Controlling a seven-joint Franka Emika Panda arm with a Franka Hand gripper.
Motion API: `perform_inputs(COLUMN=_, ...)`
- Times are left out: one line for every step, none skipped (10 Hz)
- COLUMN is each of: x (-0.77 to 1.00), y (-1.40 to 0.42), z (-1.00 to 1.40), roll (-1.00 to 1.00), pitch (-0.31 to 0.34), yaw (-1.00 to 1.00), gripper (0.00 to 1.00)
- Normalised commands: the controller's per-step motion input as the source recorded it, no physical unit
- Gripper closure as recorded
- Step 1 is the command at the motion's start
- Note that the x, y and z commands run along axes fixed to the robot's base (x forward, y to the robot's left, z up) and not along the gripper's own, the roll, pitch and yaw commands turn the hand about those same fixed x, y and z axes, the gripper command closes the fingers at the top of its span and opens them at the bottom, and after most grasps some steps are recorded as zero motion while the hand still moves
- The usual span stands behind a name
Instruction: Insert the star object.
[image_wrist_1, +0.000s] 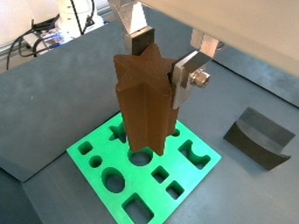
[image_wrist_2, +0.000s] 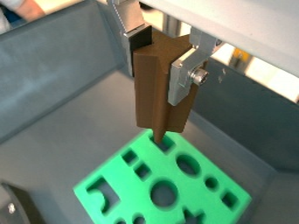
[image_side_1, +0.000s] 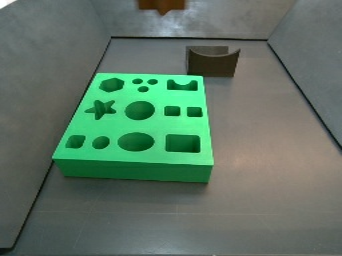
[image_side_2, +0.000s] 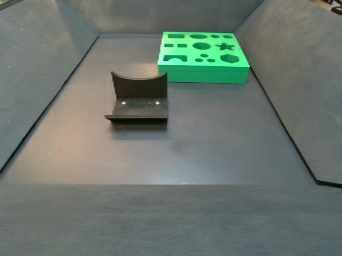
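- Green block (image_side_1: 134, 125) on grey tabletop (image_side_2: 174, 160); shaped holes all empty, star hole (image_side_1: 103, 108) included.
- Gripper (image_wrist_1: 163, 54) high above block; fingers (image_wrist_1: 187, 68) clamped on upright brown star peg (image_wrist_1: 146, 101), not inserted.
- Peg ridged, pointed edges; only its tip (image_side_1: 163, 5) visible in a side view.
- Dark curved block (image_side_2: 138, 97) apart from green block.

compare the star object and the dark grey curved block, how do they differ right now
The star object is brown; the dark grey curved block is near black. The star object is a tall slim peg with pointed ridges; the curved block is squat with a scooped top. The star object hangs upright above the green block, clamped between the fingers of the gripper; the curved block rests on the floor beside it. Both are outside the green block's holes.
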Motion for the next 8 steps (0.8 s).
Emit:
perform_inputs(x=-1.00, y=0.24, z=-1.00, roll=-0.04, pitch=-0.037, yaw=-0.12, gripper=1.00)
perform_inputs(x=-1.00, y=0.23, z=-1.00, roll=-0.04, pitch=-0.039, yaw=-0.13, gripper=1.00)
perform_inputs(x=-0.88, y=0.14, z=-1.00, roll=0.00, pitch=-0.026, yaw=-0.13, gripper=1.00)
perform_inputs(x=-0.62, y=0.04, z=-1.00, roll=0.00, pitch=-0.053, yaw=-0.08, gripper=1.00)
perform_inputs(x=-0.45, y=0.00, z=-1.00, roll=0.00, pitch=-0.110, yaw=-0.10, gripper=1.00)
perform_inputs(x=-0.40, y=-0.13, z=-0.96, roll=0.04, pitch=-0.167, yaw=-0.07, gripper=1.00)
perform_inputs(x=-0.38, y=-0.11, z=-0.92, roll=0.06, pitch=-0.184, yaw=-0.06, gripper=1.00)
perform_inputs(x=-0.33, y=0.02, z=-0.94, roll=0.06, pitch=-0.170, yaw=0.00, gripper=1.00)
